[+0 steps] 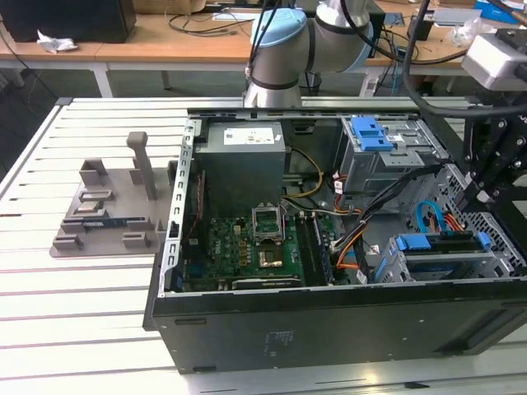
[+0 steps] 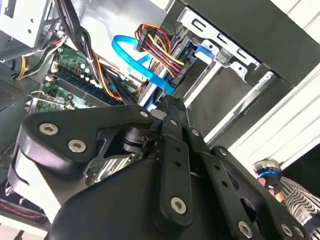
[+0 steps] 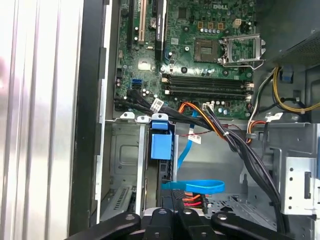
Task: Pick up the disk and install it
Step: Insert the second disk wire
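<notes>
Open computer case (image 1: 329, 329) lies on its side on the slatted white table (image 1: 82, 313); every place below is given from the case.

- Disk (image 1: 440, 257): you'll find it inside the case, in the corner by the near wall at the exterior view's right. It stands on edge in the lower drive cage (image 1: 395, 267), with a blue rail along its upper edge.
- Gripper (image 1: 482, 185): you have it hanging over that same corner of the case, just above the disk's cage. In the second wrist view its black linkages (image 2: 169, 105) reach down among the cables. The first wrist view shows it (image 3: 170, 212) next to the blue latch (image 3: 161, 145).
- Pincer state: it is fully together, clamped on nothing, and the disk isn't held.
- Blue ribbon cable (image 3: 192, 186) loops inside the case right by the gripper tip, beside a red, yellow and black wire bundle (image 2: 155, 50).
- Green motherboard (image 1: 247, 247) covers the case floor mid-way along.
- Grey metal box (image 1: 243, 160) with a white sticker sits against the far wall of the case.
- Second cage with a blue latch (image 1: 370, 132) stands at the far corner, exterior view's right.
- Grey fixture tray (image 1: 107, 206) rests outside the case on the table, exterior view's left.
</notes>
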Motion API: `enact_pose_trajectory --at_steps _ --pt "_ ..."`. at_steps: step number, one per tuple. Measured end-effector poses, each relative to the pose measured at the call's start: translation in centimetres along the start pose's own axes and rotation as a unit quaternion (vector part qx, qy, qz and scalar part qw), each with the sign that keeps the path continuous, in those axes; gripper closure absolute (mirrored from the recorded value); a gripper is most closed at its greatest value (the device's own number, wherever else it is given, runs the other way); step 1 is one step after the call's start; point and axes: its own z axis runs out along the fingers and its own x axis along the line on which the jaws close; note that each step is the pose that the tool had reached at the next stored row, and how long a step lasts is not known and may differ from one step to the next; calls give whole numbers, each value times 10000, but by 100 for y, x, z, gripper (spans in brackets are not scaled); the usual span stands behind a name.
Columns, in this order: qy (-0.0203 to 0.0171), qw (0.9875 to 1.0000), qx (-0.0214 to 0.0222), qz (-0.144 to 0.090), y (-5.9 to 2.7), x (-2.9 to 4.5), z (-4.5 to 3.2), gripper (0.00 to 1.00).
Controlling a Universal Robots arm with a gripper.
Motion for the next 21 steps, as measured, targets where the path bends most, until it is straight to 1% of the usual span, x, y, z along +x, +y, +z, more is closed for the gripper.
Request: enact_pose_trajectory --at_steps 2,5,8,21 --pt "0 10000 0 0 3 -1 -52 89" --pt "-3 10000 0 0 7 -2 -156 89" --pt "-7 10000 0 0 10 -2 -208 89" --pt "-10 10000 0 0 10 -3 -222 89"
